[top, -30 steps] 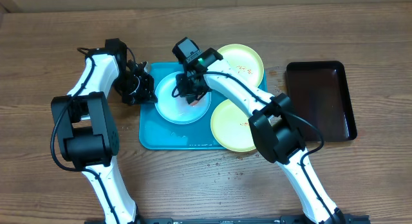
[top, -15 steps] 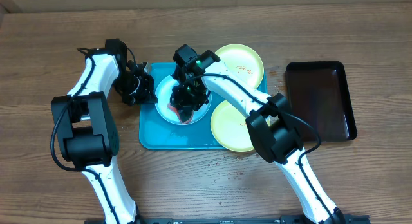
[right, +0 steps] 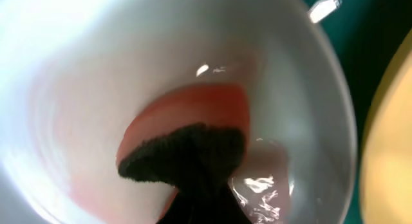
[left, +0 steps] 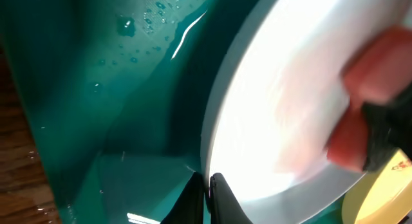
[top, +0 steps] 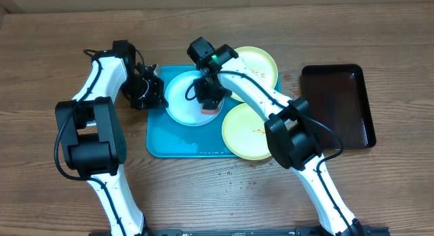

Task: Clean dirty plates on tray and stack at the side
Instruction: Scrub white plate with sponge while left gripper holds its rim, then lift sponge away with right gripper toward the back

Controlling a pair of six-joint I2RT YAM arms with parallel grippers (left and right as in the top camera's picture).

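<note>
- The right gripper (top: 209, 99) is clamped on a red-and-grey sponge (right: 190, 118); the sponge is pressed flat against the inside of the pale blue-white plate (top: 183, 100), on that plate's right half.
- The left gripper (left: 206, 193) is pinched shut on the left rim of the same plate; its thin fingertips (left: 222, 199) stand either side of the rim edge; in the left wrist view the sponge shows as a blurred red patch at the far side of the plate.
- The pale blue-white plate sits in the upper middle of the turquoise tray (top: 175, 144); water drops lie on the tray floor beside it.
- The upper yellow-green plate (top: 261, 60) lies at the tray's far right corner, partly under the right arm, with small red-orange marks on it.
- The lower yellow-green plate (top: 245, 135) overlaps the tray's right edge, hanging partly over the table (top: 61, 46); it also carries a small red-orange smear.
- A black tray (top: 337, 106) lies on the table to the right, well apart from the turquoise tray.
</note>
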